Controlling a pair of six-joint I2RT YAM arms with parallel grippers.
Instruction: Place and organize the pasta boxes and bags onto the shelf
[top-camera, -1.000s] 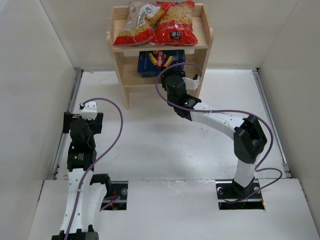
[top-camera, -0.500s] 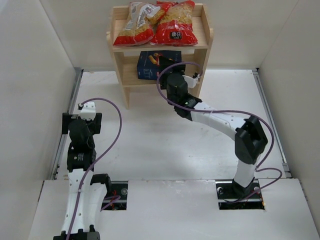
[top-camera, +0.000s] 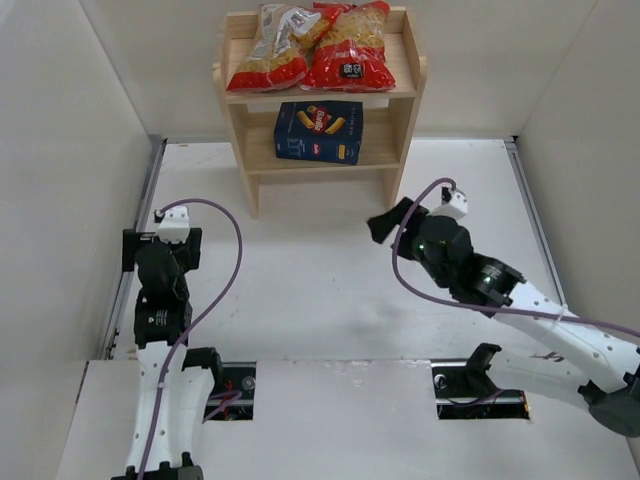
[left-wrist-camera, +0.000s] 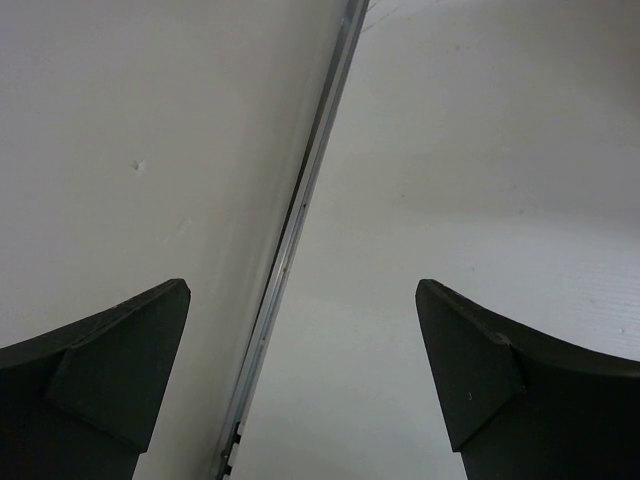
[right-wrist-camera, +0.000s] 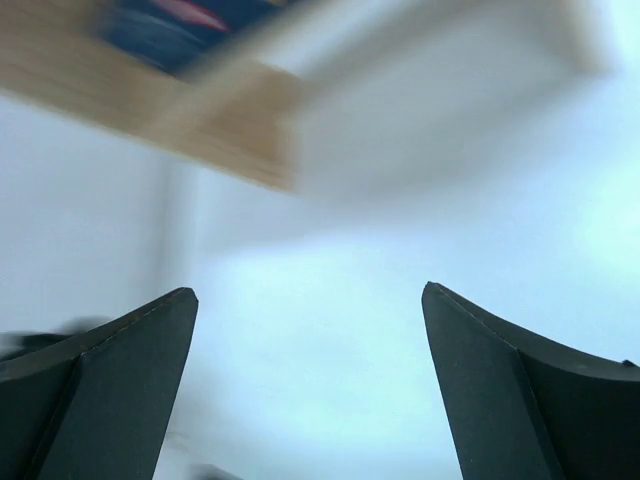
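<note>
My right gripper (right-wrist-camera: 310, 300) is hovering wide open and empty over the table (top-camera: 300, 270), near the shelf (top-camera: 318, 170). The Barilla box (top-camera: 318, 131) is sitting on the lower tier, with the left-hand bag (top-camera: 268, 48) and right-hand bag (top-camera: 350, 45) lying on top. My left gripper (left-wrist-camera: 300, 290) is gaping too.

White matte counter (top-camera: 300, 290), boxed in by plain white walls: left wall (top-camera: 60, 180), back wall (top-camera: 480, 60), right wall (top-camera: 600, 130). Metal left rail (top-camera: 152, 175) runs along the counter's left edge at the foot of the wall, with a matching right rail (top-camera: 537, 230) along the right edge. Raised white panel (top-camera: 340, 420) spans the near edge. Light is even and diffuse, soft shadows only. Left wrist view shows a small speck on the left wall above the rail.
</note>
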